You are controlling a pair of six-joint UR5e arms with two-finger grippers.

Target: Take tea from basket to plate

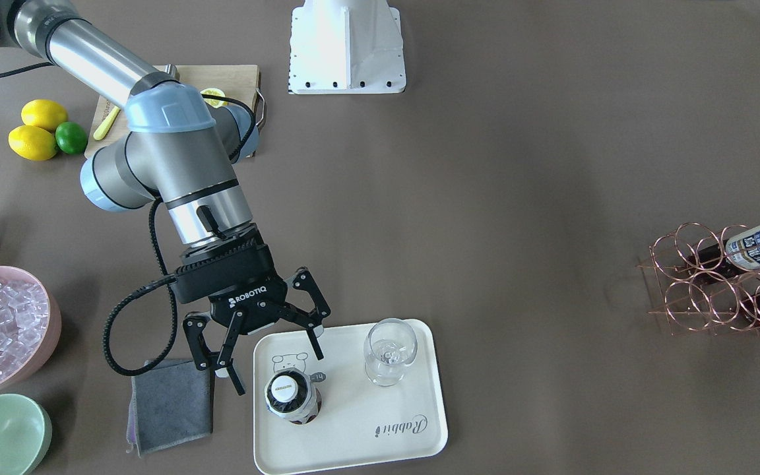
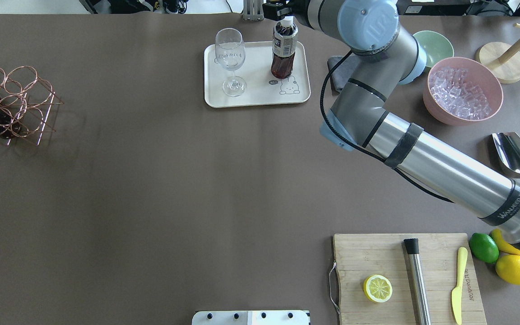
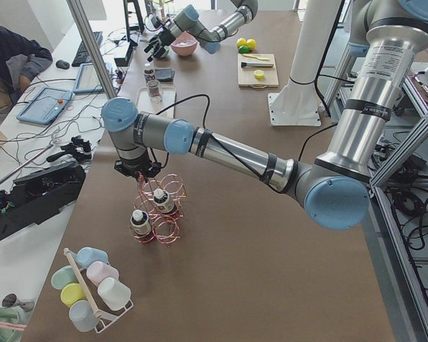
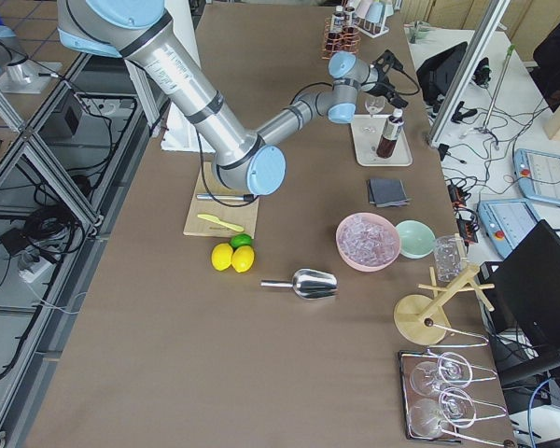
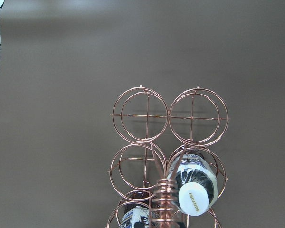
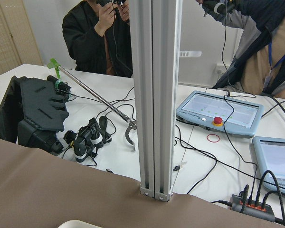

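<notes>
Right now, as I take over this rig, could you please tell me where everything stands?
Right pincer: open, over the tea, not gripping it.
Left pincer: above the basket; nearly shut, gripping the top of its wire.
The tea stands upright on the plate, beside a glass.
Done: one tea is on the plate and let go.
Left: probably just letting go of the basket and backing the arms away. Two other bottles sit in the basket.

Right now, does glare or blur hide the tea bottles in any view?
Overhead exterior: faint sheen on the table, standing tea on the plate sharp. Left wrist-mounted: basket and racked tea crisp, evenly lit. Right wrist-mounted: sharp, but no bottle.
</notes>
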